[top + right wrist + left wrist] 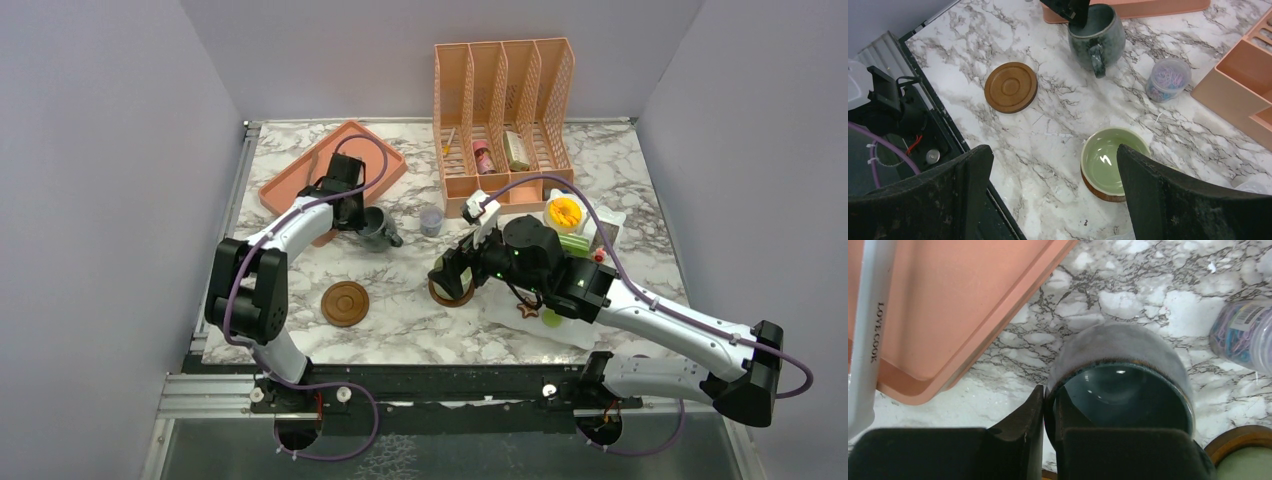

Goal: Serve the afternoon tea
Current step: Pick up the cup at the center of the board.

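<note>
Left gripper (1048,407) is pinching the grey-blue mug (1120,367) by its rim, with one finger inside the mug and one outside against the wall. I think it holds the rim because the mug looks too fat to fit between the fingers. The mug is toward the far left corner of the tabletop (400,320), just beside the pink tray (300,175). Its handle points away from the gripper, so it is not in the way. I cannot tell if the mug is touching the tabletop or is lifted a little. The empty coaster (345,303) lies closer to the near edge, left of the middle. Nothing sits on it, so I guess the mug should go there. Right gripper (1052,150) is spread wide and hangs above the pale green mug (1113,160), not touching it. That mug sits on the other coaster (1098,192) around the middle of the tabletop, so that part looks done. The toy treats (565,212) wait near the right edge on a white board (612,222), not yet served. A small clear tub of coloured bands stands near the grey-blue mug on its right side, away from the way to the empty coaster, I think.
</note>
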Available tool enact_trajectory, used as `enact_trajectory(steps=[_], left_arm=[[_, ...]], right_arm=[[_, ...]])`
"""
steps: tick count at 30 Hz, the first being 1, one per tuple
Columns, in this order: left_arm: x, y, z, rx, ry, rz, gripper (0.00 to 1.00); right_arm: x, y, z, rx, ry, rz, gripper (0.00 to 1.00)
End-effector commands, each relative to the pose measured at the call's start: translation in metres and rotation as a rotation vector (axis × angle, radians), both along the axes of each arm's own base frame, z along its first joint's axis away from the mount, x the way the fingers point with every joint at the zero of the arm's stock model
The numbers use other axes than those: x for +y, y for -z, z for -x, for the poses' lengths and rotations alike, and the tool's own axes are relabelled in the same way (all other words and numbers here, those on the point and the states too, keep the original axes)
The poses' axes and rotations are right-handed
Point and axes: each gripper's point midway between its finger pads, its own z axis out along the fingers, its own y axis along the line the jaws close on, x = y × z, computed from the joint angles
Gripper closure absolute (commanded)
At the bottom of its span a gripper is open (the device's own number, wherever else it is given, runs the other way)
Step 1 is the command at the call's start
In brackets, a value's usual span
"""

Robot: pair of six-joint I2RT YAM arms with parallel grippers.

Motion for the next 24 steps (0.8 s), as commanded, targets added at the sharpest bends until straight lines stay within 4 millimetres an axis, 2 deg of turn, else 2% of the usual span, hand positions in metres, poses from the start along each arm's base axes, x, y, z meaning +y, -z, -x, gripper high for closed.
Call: enact_trajectory(steps=[1,2,5,9,13,19,24], left_arm=[[-0.005,-0.006,-0.001,-0.005,0.013,-0.004,0.97],[-0.005,-0.007,-0.001,-0.006,0.017,0.0,1.0],[-0.004,-0.017,0.001,-0.019,0.002,0.005,1.0],[-0.002,-0.043,0.002,-0.061,-0.018,0.016,1.0],[0.004,-0.069,0.012,-0.085,-0.021,0.009,1.0],[0.016,-0.084,0.046,-0.051,-0.021,-0.017,1.0],[0.032,-0.074,0.087,0.03,-0.039,-0.052,1.0]], right_arm=[[0.004,-0.006,0.001,-0.018,-0.022,-0.026,0.0],[0.004,-0.005,0.001,-0.018,-0.021,-0.027,0.0],[0.003,-0.005,0.001,-0.018,-0.019,-0.027,0.0],[0.002,-0.004,0.001,-0.016,-0.016,-0.027,0.0],[0.001,-0.006,0.002,-0.02,-0.015,-0.036,0.0],[-0.001,-0.005,0.003,-0.023,-0.014,-0.042,0.0],[0.0,-0.003,0.005,-0.022,-0.022,-0.051,0.0]])
